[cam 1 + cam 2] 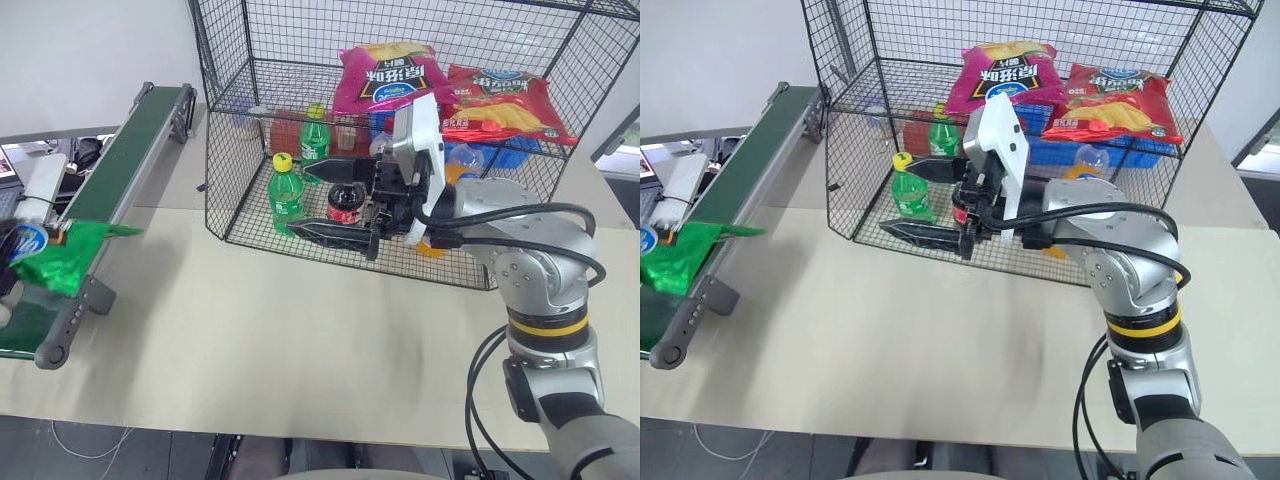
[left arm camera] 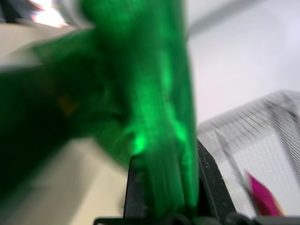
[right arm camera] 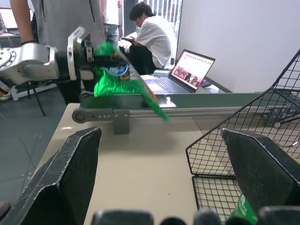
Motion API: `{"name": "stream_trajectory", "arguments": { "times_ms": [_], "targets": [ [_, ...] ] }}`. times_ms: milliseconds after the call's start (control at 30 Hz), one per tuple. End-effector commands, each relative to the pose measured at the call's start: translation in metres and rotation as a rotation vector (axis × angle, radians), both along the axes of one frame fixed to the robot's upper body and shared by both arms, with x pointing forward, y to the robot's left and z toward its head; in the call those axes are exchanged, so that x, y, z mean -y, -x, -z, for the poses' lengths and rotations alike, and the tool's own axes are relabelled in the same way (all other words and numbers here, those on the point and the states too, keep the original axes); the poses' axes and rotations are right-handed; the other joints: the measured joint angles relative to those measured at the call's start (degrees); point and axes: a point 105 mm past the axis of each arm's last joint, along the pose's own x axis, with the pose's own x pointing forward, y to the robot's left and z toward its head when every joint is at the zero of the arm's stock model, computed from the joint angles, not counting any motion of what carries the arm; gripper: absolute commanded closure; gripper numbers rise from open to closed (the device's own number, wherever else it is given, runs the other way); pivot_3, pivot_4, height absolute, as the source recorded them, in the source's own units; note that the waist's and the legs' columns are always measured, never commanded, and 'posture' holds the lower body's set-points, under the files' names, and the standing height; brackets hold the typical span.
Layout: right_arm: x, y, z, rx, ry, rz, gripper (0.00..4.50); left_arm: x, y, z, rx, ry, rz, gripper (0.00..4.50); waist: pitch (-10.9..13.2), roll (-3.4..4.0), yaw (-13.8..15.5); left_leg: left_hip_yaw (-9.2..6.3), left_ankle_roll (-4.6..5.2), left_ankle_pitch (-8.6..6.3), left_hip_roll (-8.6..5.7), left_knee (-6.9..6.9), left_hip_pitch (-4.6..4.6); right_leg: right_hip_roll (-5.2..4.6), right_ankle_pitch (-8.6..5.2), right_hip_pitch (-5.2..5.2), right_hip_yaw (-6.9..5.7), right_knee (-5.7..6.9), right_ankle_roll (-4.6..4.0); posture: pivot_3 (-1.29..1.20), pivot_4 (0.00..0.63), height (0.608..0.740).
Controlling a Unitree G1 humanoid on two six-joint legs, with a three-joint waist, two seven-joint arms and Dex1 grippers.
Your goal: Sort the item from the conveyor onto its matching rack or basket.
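- Head views: your green crisp bag (image 1: 62, 252) hangs over the near end of the conveyor (image 1: 110, 185), its blue oval logo legible only as a shape; the right gripper (image 1: 318, 203) has fingers spread apart before the black wire cage (image 1: 240, 150), where a magenta bag (image 1: 388, 72) with white Chinese lettering and a red bag (image 1: 505, 100) lie on the upper shelf.
- Left wrist view: the left gripper (image 2: 164, 187) has its fingers clamped on the green crisp bag.
- Right wrist view: you see the bag lifted just above the belt; a laptop (image 3: 187, 70) stands behind.

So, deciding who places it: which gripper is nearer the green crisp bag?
Left. The left gripper is shut on the green crisp bag above the conveyor; the right gripper hangs open by the wire cage.
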Motion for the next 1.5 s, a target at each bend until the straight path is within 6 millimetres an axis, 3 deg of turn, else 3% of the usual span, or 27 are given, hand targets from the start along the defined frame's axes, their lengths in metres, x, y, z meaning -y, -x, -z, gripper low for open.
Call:
{"name": "stream_trajectory", "arguments": {
  "times_ms": [33, 233, 400, 467, 733, 967, 1100, 1267, 1500],
  "targets": [
    [0.01, 0.002, -0.02, 0.065, -0.055, 0.017, 0.0, 0.046, 0.001, -0.027, 0.091, -0.158, 0.199, 4.47, 0.01, 0.01, 0.0, 0.01, 0.0, 0.0, -0.01, 0.0, -0.01, 0.02, 0.0, 0.0, 0.0, -0.01, 0.0, 0.0, 0.15, 0.74],
    [0.018, 0.008, -0.033, 0.072, -0.11, 0.021, 0.0, 0.109, -0.006, -0.054, 0.21, -0.317, 0.472, 4.47, 0.03, 0.02, -0.11, 0.07, -0.01, 0.01, -0.03, -0.05, 0.02, 0.21, 0.0, -0.03, 0.02, 0.0, 0.0, 0.0, 0.15, 0.74],
    [0.021, 0.014, -0.042, 0.084, -0.154, 0.032, 0.0, 0.14, -0.022, -0.09, 0.326, -0.316, 0.587, 4.47, 0.16, -0.04, 0.18, 0.15, -0.11, 0.07, -0.07, -0.12, 0.02, 0.3, -0.01, -0.06, 0.01, 0.01, 0.02, 0.0, 0.15, 0.74],
    [0.023, 0.015, -0.044, 0.086, -0.165, 0.046, 0.0, 0.146, -0.029, -0.102, 0.348, -0.305, 0.617, 4.47, 0.17, -0.07, 0.21, 0.05, -0.18, 0.14, 0.01, -0.07, -0.07, 0.82, -0.01, -0.08, 0.04, -0.05, 0.02, 0.0, 0.15, 0.74],
    [0.036, 0.012, -0.054, 0.145, -0.223, 0.182, 0.0, 0.163, -0.058, -0.141, 0.407, -0.214, 0.687, 4.47, 0.17, -0.05, 0.09, 0.05, -0.22, 0.16, 0.03, -0.13, -0.07, 0.85, -0.01, -0.13, 0.1, 0.03, 0.02, 0.0, 0.15, 0.74],
    [0.035, 0.012, -0.058, 0.164, -0.26, 0.238, 0.0, 0.171, -0.09, -0.162, 0.532, -0.202, 0.647, 4.47, 0.17, -0.05, 0.24, 0.05, -0.33, 0.23, -0.01, -0.15, -0.08, 0.9, -0.01, -0.14, 0.07, 0.02, 0.02, 0.0, 0.15, 0.74],
    [0.035, 0.011, -0.059, 0.173, -0.262, 0.26, 0.0, 0.166, -0.118, -0.151, 0.546, -0.198, 0.572, 4.47, 0.17, -0.04, 0.14, 0.13, -0.34, 0.24, -0.02, -0.17, -0.06, 0.93, -0.01, -0.15, 0.11, 0.01, 0.02, 0.0, 0.15, 0.74],
    [0.034, 0.004, -0.064, 0.199, -0.263, 0.318, 0.0, 0.165, -0.142, -0.116, 0.466, -0.192, 0.533, 4.47, 0.17, -0.04, 0.12, 0.18, -0.35, 0.25, 0.01, -0.19, -0.1, 0.93, -0.01, -0.22, 0.14, 0.02, 0.02, 0.0, 0.15, 0.74],
    [0.033, -0.016, -0.061, 0.21, -0.277, 0.514, 0.0, 0.173, -0.155, -0.081, 0.344, -0.027, 0.471, 4.47, 0.17, -0.04, 0.3, 0.01, -0.32, 0.24, 0.05, -0.07, -0.29, 0.8, 0.0, -0.24, 0.12, 0.04, 0.02, 0.0, 0.15, 0.74]
  ]
}}
